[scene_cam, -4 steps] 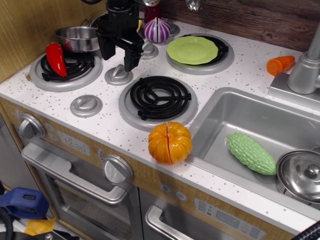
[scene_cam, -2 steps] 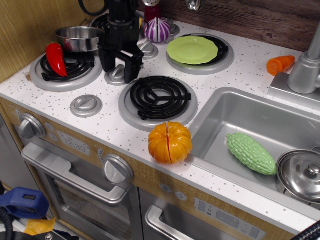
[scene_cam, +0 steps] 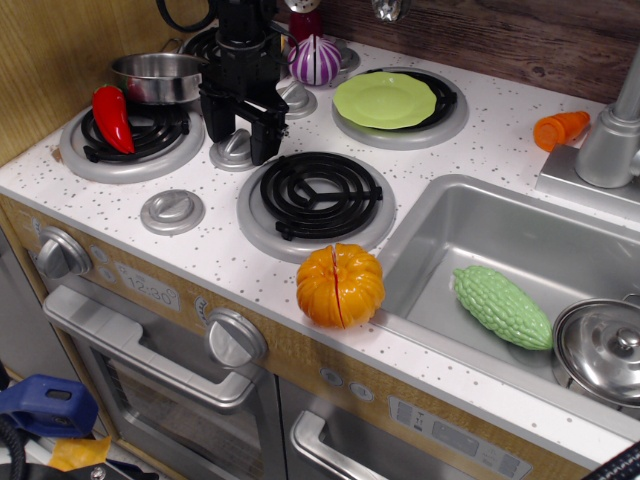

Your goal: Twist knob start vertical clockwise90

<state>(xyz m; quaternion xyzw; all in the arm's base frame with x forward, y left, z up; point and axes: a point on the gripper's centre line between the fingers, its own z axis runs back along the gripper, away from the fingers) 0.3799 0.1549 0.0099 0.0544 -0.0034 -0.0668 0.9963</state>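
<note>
- The tabletop (scene_cam: 470, 130) is a white speckled toy stove counter, running from the near left edge to the far right.
- A steel sink (scene_cam: 480, 240) fills the right side, and in it lie a bumpy green gourd (scene_cam: 501, 306) and, at the near right corner, a shiny pot lid (scene_cam: 605, 350).
- The black arm comes down from the top at far left, and its gripper (scene_cam: 240, 132) hangs right over the knob (scene_cam: 235, 149).
- The two black fingers (scene_cam: 268, 135) stand apart, one on each side of the knob's fin; whether they actually press on it I cannot tell.
- That knob sits between the left burner (scene_cam: 130, 135) and the near middle burner (scene_cam: 316, 198), just left of the latter.
- A light green plate (scene_cam: 385, 99) rests on the far burner.
- A steel pan (scene_cam: 155, 76) sits at the far left, with a red pepper (scene_cam: 111, 117) lying on the left burner just beside it.
- An orange pumpkin (scene_cam: 340, 285) sits at the near edge of the tabletop, just left of the sink.
- A purple-and-white onion (scene_cam: 314, 60) sits far back, right of the arm.
- A flatter grey dial (scene_cam: 172, 211) lies near left of the knob.
- A small carrot (scene_cam: 560, 129) lies at the far right, beside the faucet (scene_cam: 615, 130).
</note>
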